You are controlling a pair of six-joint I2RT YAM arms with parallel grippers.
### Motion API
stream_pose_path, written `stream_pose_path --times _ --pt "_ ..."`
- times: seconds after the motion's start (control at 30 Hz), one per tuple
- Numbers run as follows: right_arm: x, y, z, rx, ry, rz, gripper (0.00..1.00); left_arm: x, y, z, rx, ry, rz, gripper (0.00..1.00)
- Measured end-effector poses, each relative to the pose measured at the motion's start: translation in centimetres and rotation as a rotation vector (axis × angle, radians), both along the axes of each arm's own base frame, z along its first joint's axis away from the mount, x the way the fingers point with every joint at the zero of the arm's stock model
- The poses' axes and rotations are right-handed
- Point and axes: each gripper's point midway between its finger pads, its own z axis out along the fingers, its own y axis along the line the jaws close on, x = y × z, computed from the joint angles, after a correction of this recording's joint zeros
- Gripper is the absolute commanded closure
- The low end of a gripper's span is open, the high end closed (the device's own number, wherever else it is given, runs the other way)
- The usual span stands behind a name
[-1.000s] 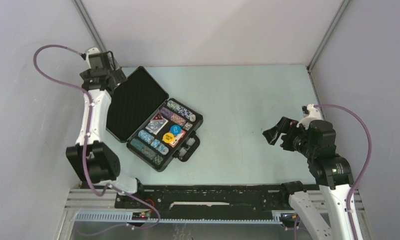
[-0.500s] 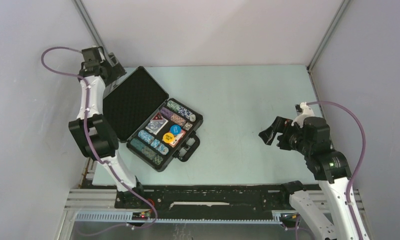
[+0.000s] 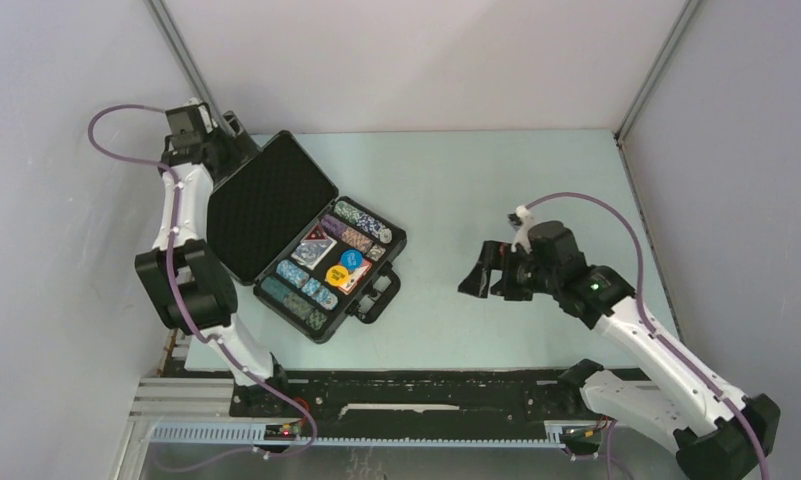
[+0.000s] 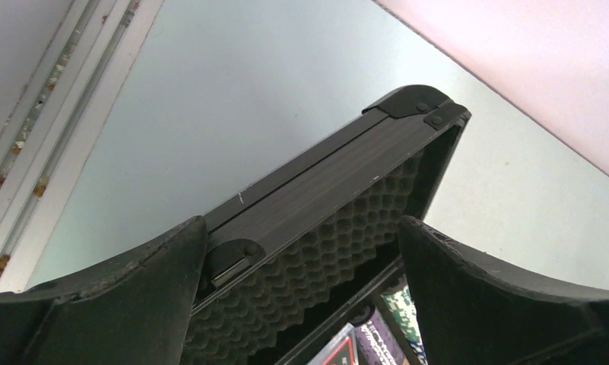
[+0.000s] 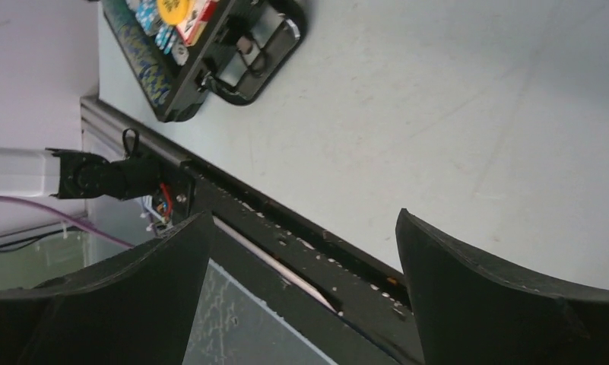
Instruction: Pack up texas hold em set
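Note:
The texas hold em set's black case [image 3: 311,240] lies open on the left of the table. Its foam-lined lid [image 3: 273,205] leans back, and its tray holds rows of chips [image 3: 301,290], a yellow disc [image 3: 337,277] and a blue disc [image 3: 351,259]. My left gripper [image 3: 238,138] is open behind the lid's far left corner. In the left wrist view the lid's rim [image 4: 339,175] and foam [image 4: 316,266] lie between its fingers [image 4: 134,296], untouched. My right gripper [image 3: 476,280] is open and empty over bare table to the right of the case; its wrist view shows the handle [image 5: 248,57].
The case's handle [image 3: 378,292] points toward the near edge. A black rail [image 3: 426,395] runs along the table's front, seen close below the right fingers [image 5: 483,296]. Grey walls close in the back and both sides.
My right arm has swung left across the table toward the case, jaws still open. My left arm has straightened up and its gripper has shifted a little toward the lid's back corner.

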Motion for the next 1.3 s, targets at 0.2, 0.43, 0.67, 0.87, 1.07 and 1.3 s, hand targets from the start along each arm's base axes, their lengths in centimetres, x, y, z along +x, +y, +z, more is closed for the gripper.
stream_pose_path --times 0.2,0.43,0.67,0.87,1.07,1.3 --pt "0.5 3.6 0.5 0.088 0.030 0.008 0.02 -1.2 -1.5 1.6 -0.006 -0.085 -0.036 0.00" --pt "3.6 8.3 -0.8 0.223 0.165 -0.060 0.07 -3.2 -5.0 4.1 0.036 -0.185 -0.082 0.00" --pt "5.4 14.5 -3.6 0.377 0.340 -0.021 0.18 -4.7 -6.9 5.2 0.050 -0.264 -0.106 0.00" --pt "7.9 19.9 -2.7 0.500 0.383 0.039 0.20 -5.0 -7.0 5.2 0.063 -0.321 -0.103 0.00" --pt "11.0 23.2 1.0 0.610 0.333 0.079 0.20 -6.5 -8.8 6.2 0.043 -0.373 -0.144 0.00" --pt "13.1 25.3 2.8 0.662 0.316 0.102 0.20 -8.1 -11.2 7.0 0.006 -0.412 -0.210 0.00"
